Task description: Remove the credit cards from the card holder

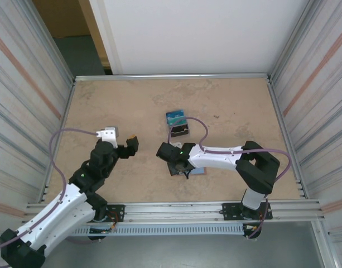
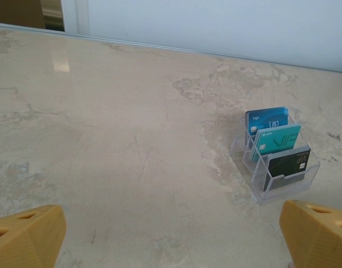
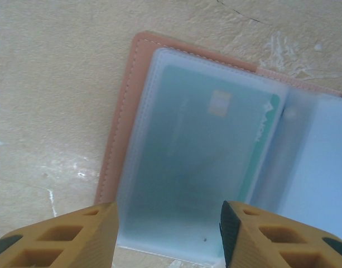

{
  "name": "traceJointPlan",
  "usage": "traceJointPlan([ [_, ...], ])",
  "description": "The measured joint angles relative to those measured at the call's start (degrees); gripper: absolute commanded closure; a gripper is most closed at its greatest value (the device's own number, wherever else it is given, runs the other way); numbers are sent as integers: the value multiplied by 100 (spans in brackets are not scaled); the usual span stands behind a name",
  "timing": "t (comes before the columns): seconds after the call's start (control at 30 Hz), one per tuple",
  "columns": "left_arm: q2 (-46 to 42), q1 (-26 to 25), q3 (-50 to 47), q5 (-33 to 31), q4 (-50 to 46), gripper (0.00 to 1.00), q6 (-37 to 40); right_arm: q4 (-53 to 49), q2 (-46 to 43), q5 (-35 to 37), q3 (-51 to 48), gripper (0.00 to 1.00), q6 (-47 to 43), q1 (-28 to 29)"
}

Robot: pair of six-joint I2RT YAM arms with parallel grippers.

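Incomplete: the card holder (image 3: 123, 111) lies open toward the table's (image 1: 131, 100) near edge, a teal credit card (image 3: 215, 145) still sleeved inside, right tool (image 3: 168, 223) parted above it, left tool (image 2: 171, 234) wide apart, three cards (image 2: 277, 137) in the clear stand (image 2: 254, 187) mid-table.

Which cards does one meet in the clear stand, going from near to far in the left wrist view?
In the clear stand, from near to far: black card → teal card → blue card.
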Motion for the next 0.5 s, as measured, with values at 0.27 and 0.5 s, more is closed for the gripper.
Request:
traceJointPlan([
  [0.27,79,0,0,2,7,1,0,-20,127,-2,0,48,0,-26],
  [0.5,229,0,0,4,15,1,-20,-11,153,-9,0,46,0,-26],
])
